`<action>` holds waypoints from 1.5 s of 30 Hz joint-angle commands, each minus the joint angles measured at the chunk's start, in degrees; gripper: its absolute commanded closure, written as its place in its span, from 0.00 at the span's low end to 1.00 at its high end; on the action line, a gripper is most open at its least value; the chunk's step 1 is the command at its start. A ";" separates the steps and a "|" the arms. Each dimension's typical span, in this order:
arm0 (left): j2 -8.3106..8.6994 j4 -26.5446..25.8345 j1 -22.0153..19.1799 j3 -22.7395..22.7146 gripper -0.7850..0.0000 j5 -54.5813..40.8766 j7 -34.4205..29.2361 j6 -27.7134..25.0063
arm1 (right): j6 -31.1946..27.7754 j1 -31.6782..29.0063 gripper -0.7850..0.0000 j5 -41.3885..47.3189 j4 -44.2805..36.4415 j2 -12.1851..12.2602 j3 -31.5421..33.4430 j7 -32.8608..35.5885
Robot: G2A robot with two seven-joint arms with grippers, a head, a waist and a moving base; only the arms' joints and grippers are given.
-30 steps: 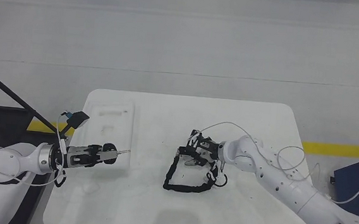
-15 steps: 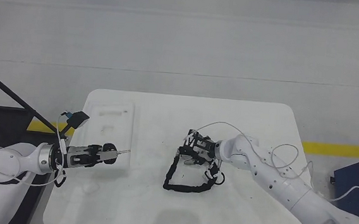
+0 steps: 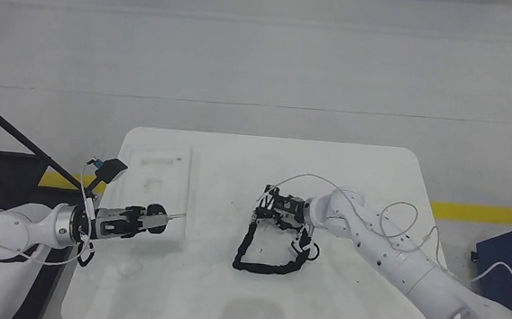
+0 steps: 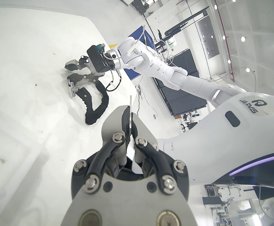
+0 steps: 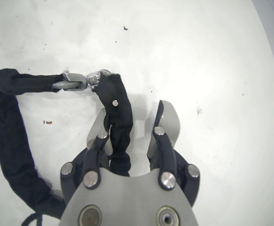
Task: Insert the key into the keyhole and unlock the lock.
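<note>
Currently my left end effector (image 4: 128,119) is clamped on the key (image 4: 130,106), blade aimed across the desk (image 4: 32,64) at the lock (image 4: 71,89), well apart; my right end effector (image 5: 132,111), jaws spread, straddles the lock's sleeved chain (image 5: 119,102).

Bright ceiling lights (image 4: 243,38), soft shadows, perhaps glare on table (image 5: 192,53)

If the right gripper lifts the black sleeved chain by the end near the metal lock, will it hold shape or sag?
Probably sags: the chain lies in a loose curved loop on the table, so it looks floppy. Its fabric sleeve looks soft and may slip in the open right gripper. The metal lock end likely weighs it down and swings.
</note>
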 commanded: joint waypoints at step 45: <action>0.00 0.00 0.00 0.00 1.00 0.00 0.00 0.00 | -23.01 -4.10 1.00 4.05 -12.67 10.60 -3.91 -68.93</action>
